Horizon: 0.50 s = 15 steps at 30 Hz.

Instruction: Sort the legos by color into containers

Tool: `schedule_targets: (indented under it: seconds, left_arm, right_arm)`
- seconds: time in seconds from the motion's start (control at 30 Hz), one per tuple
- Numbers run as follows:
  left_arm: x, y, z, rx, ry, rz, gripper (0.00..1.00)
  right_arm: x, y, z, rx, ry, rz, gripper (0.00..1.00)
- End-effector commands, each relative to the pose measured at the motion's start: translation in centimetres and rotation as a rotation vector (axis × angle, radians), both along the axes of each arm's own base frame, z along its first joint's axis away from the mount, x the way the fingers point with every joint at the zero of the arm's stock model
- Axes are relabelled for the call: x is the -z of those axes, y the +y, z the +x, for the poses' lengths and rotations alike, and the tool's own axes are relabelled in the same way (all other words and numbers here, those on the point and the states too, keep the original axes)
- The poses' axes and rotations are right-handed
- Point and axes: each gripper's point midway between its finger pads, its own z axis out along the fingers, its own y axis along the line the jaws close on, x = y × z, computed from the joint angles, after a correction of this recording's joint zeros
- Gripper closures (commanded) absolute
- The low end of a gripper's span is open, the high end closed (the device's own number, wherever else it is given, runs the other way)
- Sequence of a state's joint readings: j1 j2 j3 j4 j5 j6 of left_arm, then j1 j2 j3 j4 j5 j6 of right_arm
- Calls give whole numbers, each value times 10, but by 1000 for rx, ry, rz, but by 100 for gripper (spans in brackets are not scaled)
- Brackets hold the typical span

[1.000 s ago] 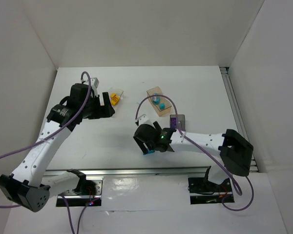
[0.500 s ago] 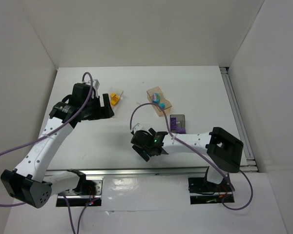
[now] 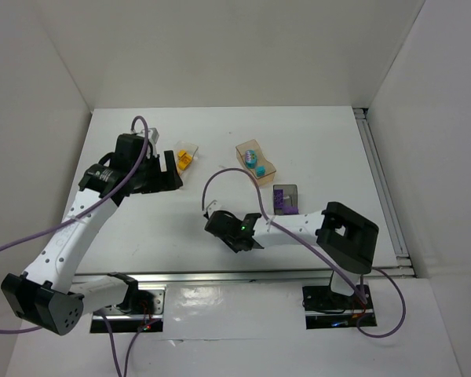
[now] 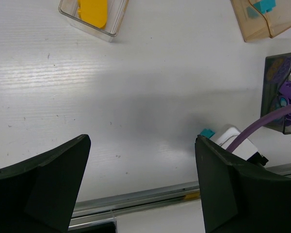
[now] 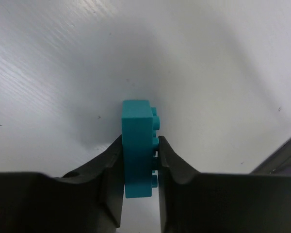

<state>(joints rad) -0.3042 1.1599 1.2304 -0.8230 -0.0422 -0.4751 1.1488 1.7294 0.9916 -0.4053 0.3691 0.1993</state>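
A teal lego brick (image 5: 136, 127) stands on edge on the white table, and my right gripper (image 5: 140, 143) is shut on it, one finger on each side. In the top view the right gripper (image 3: 217, 222) is low at centre front and hides the brick. The left wrist view shows a corner of that brick (image 4: 207, 132). My left gripper (image 3: 169, 173) (image 4: 141, 141) hangs open and empty just left of the clear container (image 3: 186, 159) with yellow legos (image 4: 93, 10). The tan container (image 3: 257, 163) holds teal legos (image 3: 257, 164). The dark grey container (image 3: 286, 198) holds purple legos (image 4: 287, 90).
White walls close in the table on the left, back and right. A metal rail (image 3: 220, 276) runs along the near edge in front of the arm bases. A purple cable (image 3: 228, 169) arcs from the right wrist over the tan container.
The right gripper has come down and shut on the teal brick. The left arm has barely moved.
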Motion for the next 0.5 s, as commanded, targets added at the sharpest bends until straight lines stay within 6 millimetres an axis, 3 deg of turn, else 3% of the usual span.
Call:
schedule_targets:
  seconds: [0.0,0.03,0.07,0.2,0.23,0.3,0.33,0.47]
  left_arm:
    - [-7,-1,0,6,-20,-14,5]
    - [-3,0,-1,6,-12,-12,5]
    - [-3,0,-1,12,-13,-6,5]
    - [-2,5,-2,-6,-11,16,5]
    - [-2,7,-1,-22,-9,10,5]
    - [-5,13,0,-44,-23,16,5]
    - [-5,14,0,-44,-23,16,5]
    - [-10,19,-1,-51,-42,10,5]
  right_arm:
    - [-6,20,5,-2,-9,60,75]
    - [-10,19,8,5,-26,64,81]
    - [-16,22,12,12,-44,72,81]
    - [-61,19,86,185,-198,115,85]
    - [-68,4,113,274,-212,139,85]
    - [-88,-2,146,378,-246,233,85]
    - [-88,-19,167,454,-242,250,85]
    - [-111,-35,217,558,-300,355,85]
